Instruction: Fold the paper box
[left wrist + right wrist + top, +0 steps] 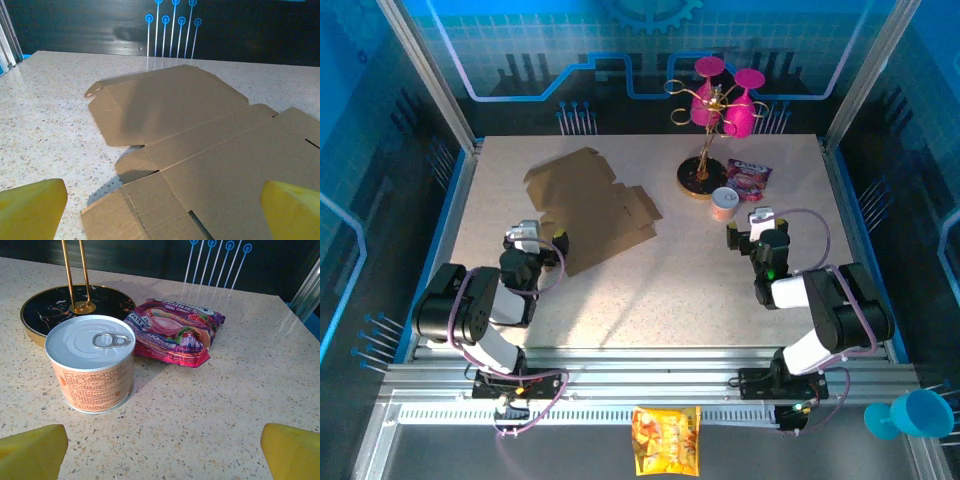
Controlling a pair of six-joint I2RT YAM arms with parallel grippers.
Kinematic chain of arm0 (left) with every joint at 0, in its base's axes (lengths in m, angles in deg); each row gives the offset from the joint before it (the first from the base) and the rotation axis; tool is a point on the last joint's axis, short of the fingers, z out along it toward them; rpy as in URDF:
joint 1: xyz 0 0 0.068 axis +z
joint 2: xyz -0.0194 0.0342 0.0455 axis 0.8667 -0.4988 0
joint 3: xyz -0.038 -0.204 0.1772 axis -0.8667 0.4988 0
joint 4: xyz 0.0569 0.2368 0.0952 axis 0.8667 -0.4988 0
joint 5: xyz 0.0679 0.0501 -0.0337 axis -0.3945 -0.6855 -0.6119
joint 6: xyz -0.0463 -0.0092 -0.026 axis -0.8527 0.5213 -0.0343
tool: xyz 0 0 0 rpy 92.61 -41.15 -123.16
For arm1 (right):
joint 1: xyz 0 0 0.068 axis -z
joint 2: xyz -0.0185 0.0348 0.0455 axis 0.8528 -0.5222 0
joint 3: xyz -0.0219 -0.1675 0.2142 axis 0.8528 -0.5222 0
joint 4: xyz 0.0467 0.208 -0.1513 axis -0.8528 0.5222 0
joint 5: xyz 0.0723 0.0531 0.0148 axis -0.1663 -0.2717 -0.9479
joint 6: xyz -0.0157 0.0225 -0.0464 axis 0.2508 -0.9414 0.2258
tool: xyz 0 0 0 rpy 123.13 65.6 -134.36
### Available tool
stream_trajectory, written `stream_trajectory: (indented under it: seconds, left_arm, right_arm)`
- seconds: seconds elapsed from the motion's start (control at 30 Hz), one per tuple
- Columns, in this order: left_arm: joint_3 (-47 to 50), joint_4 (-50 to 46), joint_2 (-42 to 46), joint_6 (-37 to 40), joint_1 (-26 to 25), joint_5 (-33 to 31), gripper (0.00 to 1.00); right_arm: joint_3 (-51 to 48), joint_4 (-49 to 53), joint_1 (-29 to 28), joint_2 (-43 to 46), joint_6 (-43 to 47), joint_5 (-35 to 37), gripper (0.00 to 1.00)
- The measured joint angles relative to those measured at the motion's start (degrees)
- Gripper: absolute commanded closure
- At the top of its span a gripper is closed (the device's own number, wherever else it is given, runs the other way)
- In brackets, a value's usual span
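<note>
The paper box (590,205) lies unfolded and flat on the left half of the table, a plain brown cardboard sheet with flaps and slots. In the left wrist view the paper box (200,150) spreads out ahead, its nearest flap lying between and just ahead of the yellow fingertips (35,202). My left gripper (542,238) is open at the sheet's near left edge, holding nothing; the left gripper (164,192) stands wide over that flap. My right gripper (750,225) is open over bare table on the right; the right gripper (164,435) is empty.
A small orange can (92,362) stands just ahead of the right gripper, left of centre. Behind it lie a purple snack packet (175,332) and the black base of a gold stand (75,305) holding pink glasses (720,100). A yellow-orange snack bag (666,438) lies on the front rail.
</note>
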Motion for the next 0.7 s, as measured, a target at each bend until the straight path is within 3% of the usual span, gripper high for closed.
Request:
stream_trajectory:
  seconds: [0.7]
  left_arm:
    - [-3.89, -8.68, 1.09, -0.07, 0.0, -4.04, 0.01]
  right_arm:
    - [0.0, 0.0, 0.0, -0.02, 0.0, -0.02, 0.0]
